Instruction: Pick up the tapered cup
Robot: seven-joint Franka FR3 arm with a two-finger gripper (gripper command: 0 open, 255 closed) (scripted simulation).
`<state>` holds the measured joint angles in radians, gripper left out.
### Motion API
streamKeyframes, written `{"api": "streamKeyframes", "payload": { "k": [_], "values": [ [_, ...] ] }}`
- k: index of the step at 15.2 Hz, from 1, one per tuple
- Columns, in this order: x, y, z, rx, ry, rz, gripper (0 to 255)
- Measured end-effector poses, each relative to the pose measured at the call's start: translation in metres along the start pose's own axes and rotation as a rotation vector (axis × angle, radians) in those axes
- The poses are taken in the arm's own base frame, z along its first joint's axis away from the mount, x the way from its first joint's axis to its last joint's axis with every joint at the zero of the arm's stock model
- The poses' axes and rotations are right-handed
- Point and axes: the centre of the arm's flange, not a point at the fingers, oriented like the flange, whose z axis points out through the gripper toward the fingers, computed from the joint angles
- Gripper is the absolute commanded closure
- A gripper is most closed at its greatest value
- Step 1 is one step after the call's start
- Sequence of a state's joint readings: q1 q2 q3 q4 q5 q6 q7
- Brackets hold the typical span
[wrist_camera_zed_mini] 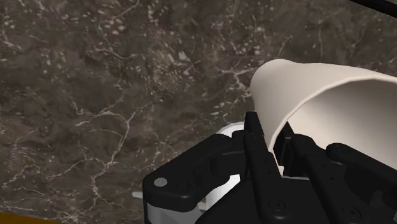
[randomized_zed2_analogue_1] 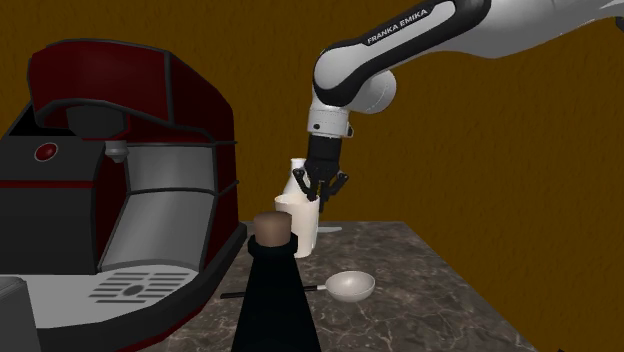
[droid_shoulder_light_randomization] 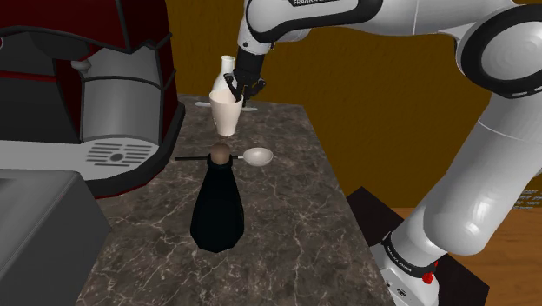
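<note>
The tapered cup (droid_shoulder_light_randomization: 227, 115) is cream-white, wide at the rim and narrow at the base. It hangs slightly tilted over the far part of the dark marble counter (droid_shoulder_light_randomization: 287, 209), and seems lifted off it. My black gripper (droid_shoulder_light_randomization: 236, 87) comes down from above and is shut on the cup's rim. The second exterior view has the cup (randomized_zed2_analogue_1: 303, 228) under the gripper (randomized_zed2_analogue_1: 318, 188), behind a black bottle. In the wrist view my gripper (wrist_camera_zed_mini: 273, 143) pinches the cup's (wrist_camera_zed_mini: 318, 95) wall, one finger inside and one outside.
A black bottle with a cork (droid_shoulder_light_randomization: 217, 207) stands in front of the cup. A metal spoon (droid_shoulder_light_randomization: 259, 156) lies beside it. A red and grey coffee machine (droid_shoulder_light_randomization: 104, 96) fills the shoulder view's left. A white upright thing (droid_shoulder_light_randomization: 226, 63) shows behind the cup.
</note>
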<state>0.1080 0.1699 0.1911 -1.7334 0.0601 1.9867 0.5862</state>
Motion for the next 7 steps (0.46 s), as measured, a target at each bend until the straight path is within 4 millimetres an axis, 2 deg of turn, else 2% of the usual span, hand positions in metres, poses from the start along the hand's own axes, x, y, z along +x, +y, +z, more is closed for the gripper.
{"api": "streamKeyframes", "payload": {
  "k": [7],
  "values": [
    [0.001,-0.006,-0.034,0.000,0.000,0.000,255]
  ]
}}
